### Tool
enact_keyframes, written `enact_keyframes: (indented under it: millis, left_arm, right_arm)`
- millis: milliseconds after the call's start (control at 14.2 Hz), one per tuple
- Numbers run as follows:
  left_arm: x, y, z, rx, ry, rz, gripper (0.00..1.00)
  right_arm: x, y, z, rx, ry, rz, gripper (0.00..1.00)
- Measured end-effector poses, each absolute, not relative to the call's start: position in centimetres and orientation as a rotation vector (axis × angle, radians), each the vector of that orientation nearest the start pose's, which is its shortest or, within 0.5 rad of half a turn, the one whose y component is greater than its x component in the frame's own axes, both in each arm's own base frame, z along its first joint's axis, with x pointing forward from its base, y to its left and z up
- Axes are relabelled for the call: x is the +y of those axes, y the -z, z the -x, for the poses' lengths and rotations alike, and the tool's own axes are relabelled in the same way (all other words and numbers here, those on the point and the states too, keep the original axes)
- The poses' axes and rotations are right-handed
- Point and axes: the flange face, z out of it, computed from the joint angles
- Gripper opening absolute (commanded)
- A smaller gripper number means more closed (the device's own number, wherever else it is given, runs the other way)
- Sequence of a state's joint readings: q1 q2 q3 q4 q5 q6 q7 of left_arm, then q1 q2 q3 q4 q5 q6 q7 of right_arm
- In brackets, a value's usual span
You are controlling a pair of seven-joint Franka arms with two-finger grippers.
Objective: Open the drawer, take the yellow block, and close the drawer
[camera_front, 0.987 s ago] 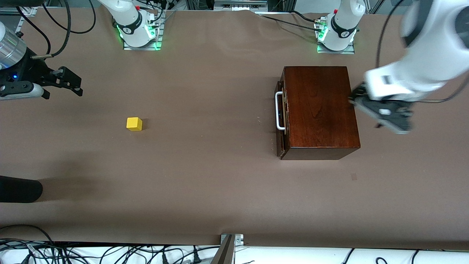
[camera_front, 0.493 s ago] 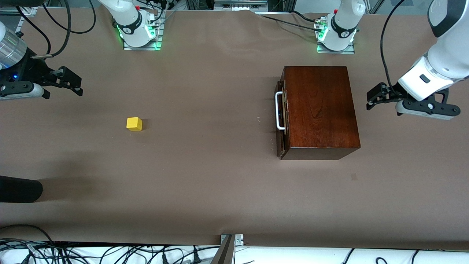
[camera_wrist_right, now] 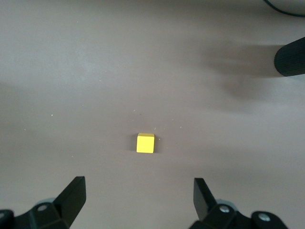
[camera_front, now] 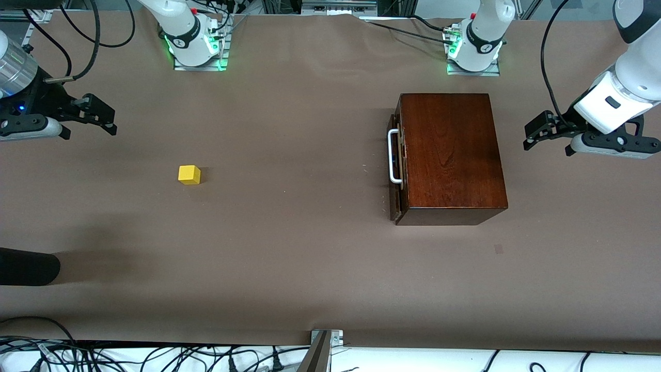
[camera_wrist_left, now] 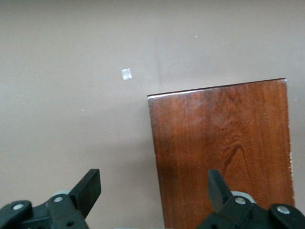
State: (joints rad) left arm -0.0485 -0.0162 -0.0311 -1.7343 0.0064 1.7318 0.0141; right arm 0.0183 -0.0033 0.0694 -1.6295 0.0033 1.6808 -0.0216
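The dark wooden box (camera_front: pixel 452 155) stands toward the left arm's end of the table. Its drawer (camera_front: pixel 397 160) is pushed in, and the white handle (camera_front: pixel 393 156) faces the right arm's end. The yellow block (camera_front: pixel 189 174) sits on the bare table toward the right arm's end, far from the box. My left gripper (camera_front: pixel 535 133) is open and empty, in the air beside the box's handle-less end. The left wrist view shows it (camera_wrist_left: pixel 152 181) over the box's edge (camera_wrist_left: pixel 221 152). My right gripper (camera_front: pixel 105 114) is open and empty; its wrist view shows it (camera_wrist_right: pixel 138 188) short of the block (camera_wrist_right: pixel 145 143).
A black rounded object (camera_front: pixel 26 266) juts in at the right arm's end, nearer the front camera; it also shows in the right wrist view (camera_wrist_right: pixel 290 57). A small tape mark (camera_front: pixel 498 249) lies on the table near the box. Cables run along the front edge.
My left gripper has drawn away from the box's end toward the left arm's end of the table. The right arm, block and box have not moved.
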Motion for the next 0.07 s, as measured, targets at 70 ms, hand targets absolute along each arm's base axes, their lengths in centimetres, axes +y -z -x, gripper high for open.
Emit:
enact_keyframes:
  millis: [70]
  left_arm:
    - [-4.33,-56.96,-55.68,0.150,0.018,3.125,1.00]
  right_arm:
    - [4.97,-60.83,-56.09,-0.171,0.085,3.131,1.00]
